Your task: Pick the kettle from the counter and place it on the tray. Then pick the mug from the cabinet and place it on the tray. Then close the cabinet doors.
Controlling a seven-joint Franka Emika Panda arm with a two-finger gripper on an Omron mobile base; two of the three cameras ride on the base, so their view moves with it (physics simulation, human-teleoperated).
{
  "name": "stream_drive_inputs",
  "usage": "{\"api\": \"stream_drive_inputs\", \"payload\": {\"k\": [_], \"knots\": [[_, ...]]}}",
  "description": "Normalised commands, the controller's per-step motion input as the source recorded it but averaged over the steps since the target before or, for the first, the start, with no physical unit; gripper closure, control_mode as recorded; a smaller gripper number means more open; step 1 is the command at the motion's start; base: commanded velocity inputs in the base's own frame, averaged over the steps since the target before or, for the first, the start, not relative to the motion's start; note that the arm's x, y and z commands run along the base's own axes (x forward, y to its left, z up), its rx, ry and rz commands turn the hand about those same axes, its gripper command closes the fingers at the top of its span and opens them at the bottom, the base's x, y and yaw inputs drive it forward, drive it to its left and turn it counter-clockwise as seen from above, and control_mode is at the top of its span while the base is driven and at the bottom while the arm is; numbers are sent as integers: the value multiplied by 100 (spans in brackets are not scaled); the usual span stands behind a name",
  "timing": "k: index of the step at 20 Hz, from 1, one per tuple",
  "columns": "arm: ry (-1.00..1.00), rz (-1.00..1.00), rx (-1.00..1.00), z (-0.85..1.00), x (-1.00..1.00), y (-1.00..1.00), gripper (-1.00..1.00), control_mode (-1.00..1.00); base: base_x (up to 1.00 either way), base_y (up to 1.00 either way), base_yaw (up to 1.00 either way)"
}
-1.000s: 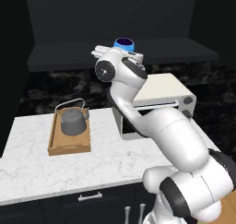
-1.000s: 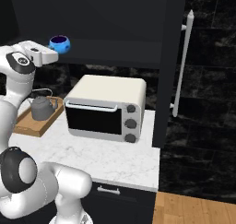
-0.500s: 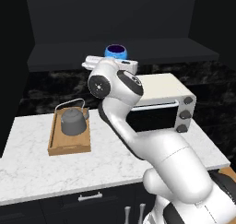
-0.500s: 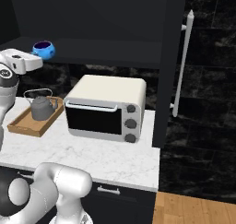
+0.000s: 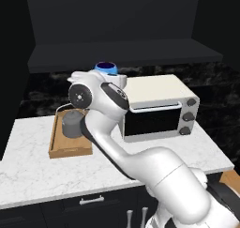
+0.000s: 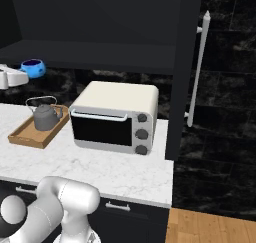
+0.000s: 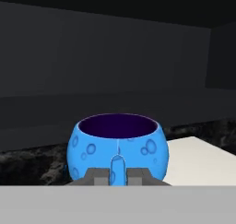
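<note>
Mug in my claw, out of the cabinet and carried left toward the tray.

Left base view: mug rides above my wrist, further left than a second ago; kettle already sits on the tray.
Right base view: mug hangs above the tray, well clear of the oven.
Hand view: fingers clamped on the mug's handle, cup upright. Lowering onto the tray comes next, then the doors.
</note>
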Motion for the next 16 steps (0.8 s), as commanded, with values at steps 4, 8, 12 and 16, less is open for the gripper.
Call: {"api": "stream_drive_inputs", "payload": {"k": [4, 8, 12, 16], "knots": [[11, -3, -2, -50, -5, 32, 100, -100, 0, 0, 0], [1, -5, -4, -57, -5, 14, 100, -100, 0, 0, 0], [0, -4, -6, -56, -2, 5, 100, -100, 0, 0, 0], [0, -2, -5, -54, 0, 10, 100, -100, 0, 0, 0]]}}
